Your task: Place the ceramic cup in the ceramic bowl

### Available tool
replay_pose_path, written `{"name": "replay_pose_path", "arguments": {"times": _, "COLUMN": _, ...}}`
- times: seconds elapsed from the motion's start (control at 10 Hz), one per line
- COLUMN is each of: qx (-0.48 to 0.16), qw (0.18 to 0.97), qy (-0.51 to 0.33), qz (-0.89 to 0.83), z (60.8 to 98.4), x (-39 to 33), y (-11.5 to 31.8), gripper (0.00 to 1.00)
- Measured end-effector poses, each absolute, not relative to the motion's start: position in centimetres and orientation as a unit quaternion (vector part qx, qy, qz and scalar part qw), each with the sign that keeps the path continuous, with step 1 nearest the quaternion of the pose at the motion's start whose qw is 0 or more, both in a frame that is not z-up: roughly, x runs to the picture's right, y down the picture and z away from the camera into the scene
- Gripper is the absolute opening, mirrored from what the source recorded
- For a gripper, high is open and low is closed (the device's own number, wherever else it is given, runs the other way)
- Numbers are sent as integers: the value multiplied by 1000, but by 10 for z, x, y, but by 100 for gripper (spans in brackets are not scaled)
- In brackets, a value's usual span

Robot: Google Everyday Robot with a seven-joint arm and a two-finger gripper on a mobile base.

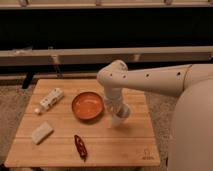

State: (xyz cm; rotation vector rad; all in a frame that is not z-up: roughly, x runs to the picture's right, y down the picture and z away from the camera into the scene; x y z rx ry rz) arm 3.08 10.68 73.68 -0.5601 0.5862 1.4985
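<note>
From my seat the end effector [118,114] sits just right of the ceramic bowl [88,105], over the ceramic cup [119,120], hiding its upper part. The arm [150,80] runs off the right edge (desk [125,145] corner covered too).

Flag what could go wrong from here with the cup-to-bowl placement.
1. The gripper holds the ceramic cup just right of the ceramic bowl, seemingly tilted; it might slip on the way.
2. The cup sits low beside the bowl's rim; a sideways move without more lift could clip the rim and shove the bowl.
3. The arm hides the grasp, so hold quality cannot be confirmed.
</note>
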Motion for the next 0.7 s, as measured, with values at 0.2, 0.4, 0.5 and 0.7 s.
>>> {"name": "replay_pose_path", "arguments": {"times": 0.2, "qx": -247, "qw": 665, "qy": 257, "qz": 656, "z": 724, "x": 30, "y": 95, "gripper": 0}}
{"name": "replay_pose_path", "arguments": {"times": 0.4, "qx": -247, "qw": 679, "qy": 252, "qz": 644, "z": 725, "x": 27, "y": 91, "gripper": 0}}
{"name": "replay_pose_path", "arguments": {"times": 0.5, "qx": -245, "qw": 685, "qy": 252, "qz": 638, "z": 725, "x": 24, "y": 86, "gripper": 0}}
{"name": "replay_pose_path", "arguments": {"times": 0.7, "qx": -244, "qw": 707, "qy": 250, "qz": 615, "z": 727, "x": -4, "y": 72, "gripper": 0}}
